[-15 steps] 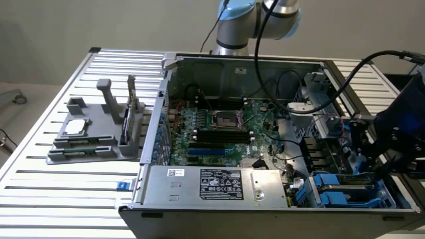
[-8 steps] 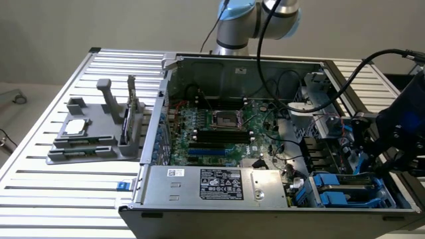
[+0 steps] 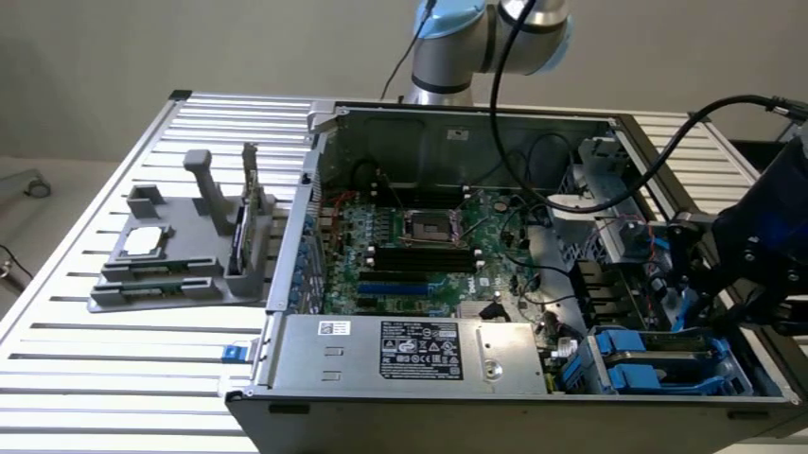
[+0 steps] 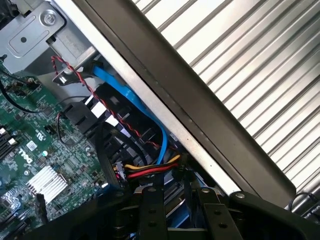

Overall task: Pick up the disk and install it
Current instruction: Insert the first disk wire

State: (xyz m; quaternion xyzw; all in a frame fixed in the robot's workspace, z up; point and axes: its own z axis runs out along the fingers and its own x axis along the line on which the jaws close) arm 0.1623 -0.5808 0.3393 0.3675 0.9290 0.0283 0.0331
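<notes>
1. A ribbed aluminium table (image 3: 76, 369) carries an open computer case (image 3: 505, 421).
2. The gripper (image 4: 182, 216) hangs inside the case's drive bay, at the exterior view's right. Its dark fingers (image 4: 150, 210) stand part-way closed.
3. No disk shows between the fingers. In the exterior view a blue cable hangs just under the hand (image 3: 682, 307).
4. Two blue carriers (image 3: 657, 364) lie in the bay beside the hand, toward the case front.
5. A blue cable (image 4: 130, 100) and red and yellow wires (image 4: 150, 170) run close ahead of the fingertips.
6. The motherboard (image 3: 417, 255) lies beyond the hand, toward mid-case.
7. A grey fixture (image 3: 177, 274) stands well apart from the hand, across the case.
</notes>
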